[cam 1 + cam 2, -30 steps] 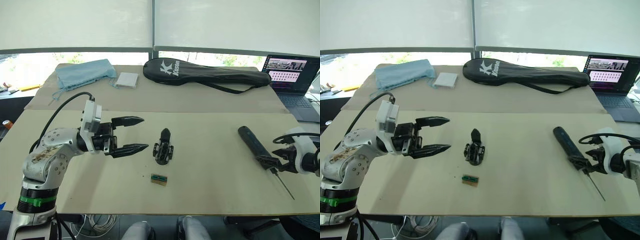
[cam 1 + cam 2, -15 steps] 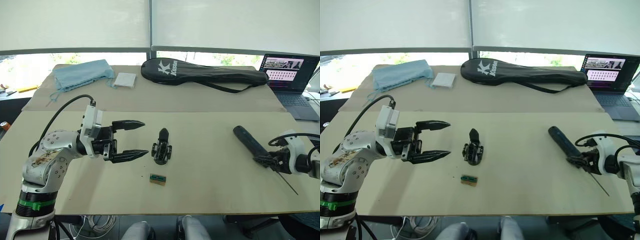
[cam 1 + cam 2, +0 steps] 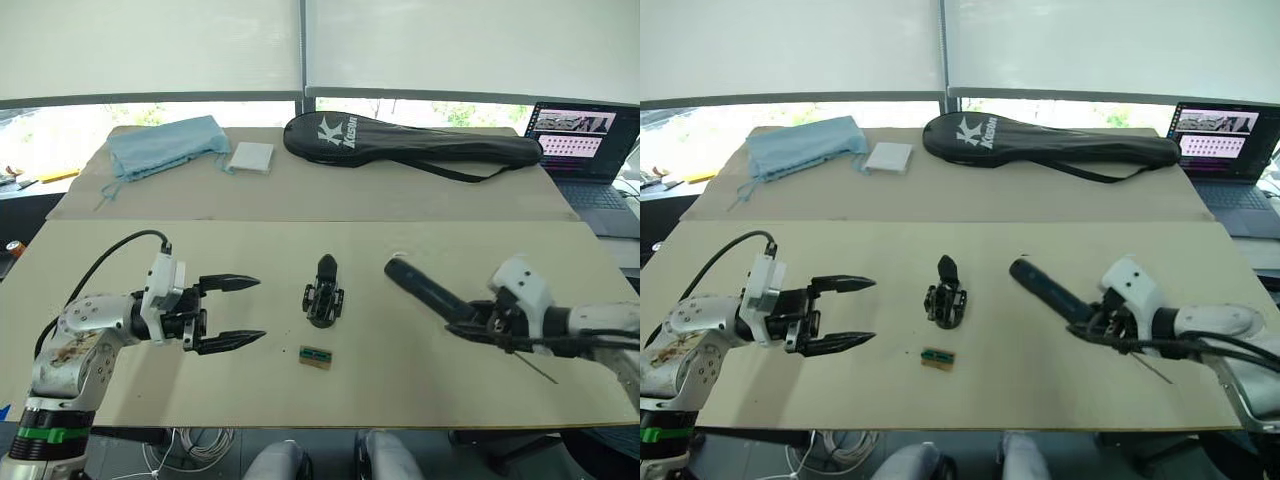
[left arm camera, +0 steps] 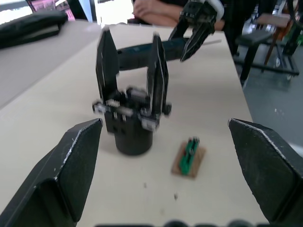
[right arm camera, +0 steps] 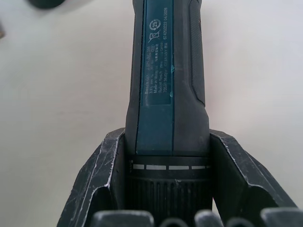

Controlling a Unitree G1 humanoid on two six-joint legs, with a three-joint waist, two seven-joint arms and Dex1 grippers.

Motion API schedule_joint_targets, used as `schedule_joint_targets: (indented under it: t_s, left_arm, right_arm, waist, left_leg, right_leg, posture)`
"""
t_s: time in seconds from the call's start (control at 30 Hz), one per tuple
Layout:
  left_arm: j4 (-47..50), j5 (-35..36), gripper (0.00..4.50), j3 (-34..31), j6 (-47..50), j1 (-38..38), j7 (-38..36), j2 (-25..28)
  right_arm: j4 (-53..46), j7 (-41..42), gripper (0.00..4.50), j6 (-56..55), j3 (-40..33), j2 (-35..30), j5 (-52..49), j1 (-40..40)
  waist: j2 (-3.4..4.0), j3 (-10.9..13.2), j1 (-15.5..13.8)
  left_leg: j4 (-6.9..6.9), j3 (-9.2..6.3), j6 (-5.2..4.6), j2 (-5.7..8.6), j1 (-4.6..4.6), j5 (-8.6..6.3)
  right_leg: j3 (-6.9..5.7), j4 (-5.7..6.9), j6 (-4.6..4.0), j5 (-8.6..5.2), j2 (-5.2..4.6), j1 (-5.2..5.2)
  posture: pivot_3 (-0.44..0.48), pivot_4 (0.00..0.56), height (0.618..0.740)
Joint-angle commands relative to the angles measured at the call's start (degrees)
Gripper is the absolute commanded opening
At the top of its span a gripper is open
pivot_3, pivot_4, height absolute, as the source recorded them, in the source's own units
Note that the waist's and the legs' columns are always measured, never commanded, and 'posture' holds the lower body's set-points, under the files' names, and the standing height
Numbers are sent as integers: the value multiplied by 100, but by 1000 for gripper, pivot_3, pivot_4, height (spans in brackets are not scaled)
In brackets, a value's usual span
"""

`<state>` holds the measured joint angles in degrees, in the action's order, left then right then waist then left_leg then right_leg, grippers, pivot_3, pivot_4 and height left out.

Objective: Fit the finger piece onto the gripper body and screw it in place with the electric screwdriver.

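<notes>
Right gripper [image 3: 478,327] pinches the screwdriver [image 3: 425,293] near its bit; swinging toward 9 o'clock, it may topple the gripper body [image 3: 323,295]. Left gripper [image 3: 243,312] is spread.

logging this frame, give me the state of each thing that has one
left gripper: open, empty, beside the gripper body
right gripper: shut on the electric screwdriver
electric screwdriver: gripped, bit end toward the robot
gripper body: upright on the table, ungripped
green-and-tan block: flat on the table, ungripped
racket bag: closed, lying flat
laptop: open, screen on
blue cloth: crumpled
</notes>
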<state>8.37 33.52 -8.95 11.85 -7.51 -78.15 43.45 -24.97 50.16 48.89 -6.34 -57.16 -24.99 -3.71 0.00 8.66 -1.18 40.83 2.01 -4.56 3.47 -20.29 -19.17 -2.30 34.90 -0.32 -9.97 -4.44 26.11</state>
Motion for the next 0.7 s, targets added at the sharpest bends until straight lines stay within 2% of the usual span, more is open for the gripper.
schedule_joint_targets:
  t_s: [0.03,0.27,0.33,0.47,0.53,0.7]
  left_arm:
    - [17,-41,4500,-120,-273,217,-46,18]
    - [121,-74,4500,-66,-385,435,50,-13]
    - [146,-71,4500,-51,-382,439,74,-18]
    - [186,-63,4500,-36,-375,445,101,-17]
    - [201,-61,4500,-28,-374,451,105,-14]
    - [217,-62,4500,19,-370,448,97,-23]
  right_arm:
    - [-51,-105,1960,-384,130,85,228,57]
    - [481,-31,1960,-731,411,249,445,12]
    - [583,39,3008,-714,413,256,383,-20]
    - [537,204,4407,-668,382,86,352,-171]
    - [426,331,4484,-562,354,-106,338,-263]
    - [-18,521,4484,633,480,-806,9,-815]
  waist:
    - [-1,1,-3]
    - [-6,0,34]
    - [-9,-1,42]
    - [-11,-1,44]
    - [-10,-1,44]
    - [-10,-1,45]
  left_leg:
    - [1,1,-4,0,0,-2]
    - [2,1,-8,-1,0,-4]
    - [3,1,-8,-1,1,-4]
    - [3,1,-8,-1,2,-4]
    - [3,1,-9,-1,1,-5]
    - [2,0,-10,-3,0,-6]
  right_leg:
    - [1,-1,0,0,0,0]
    - [0,3,0,0,1,2]
    - [0,4,0,1,1,0]
    - [0,5,0,1,1,0]
    - [1,5,0,1,1,1]
    - [0,4,0,1,1,3]
  posture:
    - [0,150,740]
    - [0,150,740]
    - [0,150,740]
    - [0,150,740]
    - [0,150,740]
    - [0,150,740]
